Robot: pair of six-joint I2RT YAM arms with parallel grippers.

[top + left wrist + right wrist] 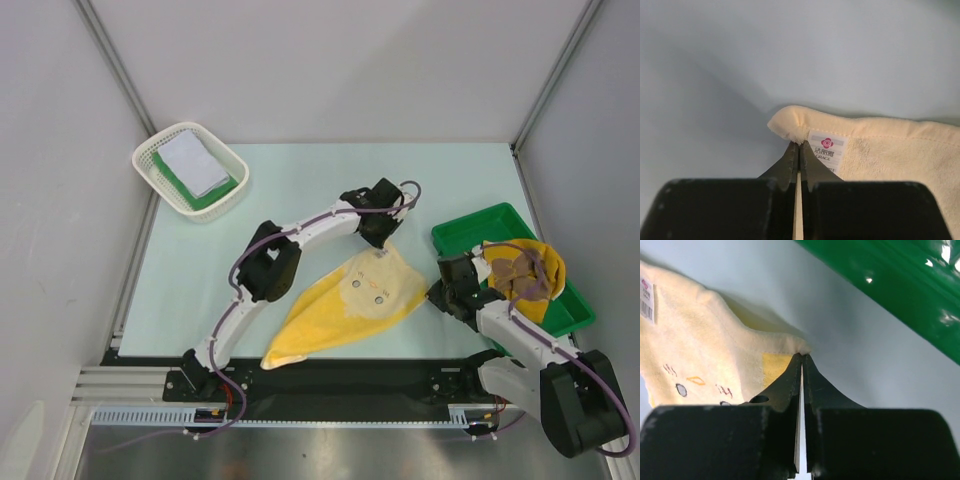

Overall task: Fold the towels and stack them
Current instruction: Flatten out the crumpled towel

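A pale yellow-cream towel (350,305) lies mostly flat in the middle of the table, with a small printed pattern on it. My left gripper (383,250) is at the towel's far corner. In the left wrist view its fingertips (799,145) are shut on the hem of the towel (890,155), beside a white label (827,147). My right gripper (432,293) is at the towel's right corner. In the right wrist view its tips (802,356) are shut on the pointed edge of the towel (700,340). A white towel (195,162) lies on a green towel (215,190) in the basket. A tan-brown and yellow towel (525,275) lies bunched in the tray.
The white mesh basket (160,150) stands at the back left. The green plastic tray (470,232) sits at the right, close behind my right gripper, and its rim (890,285) fills the upper right of the right wrist view. White walls enclose the table on three sides.
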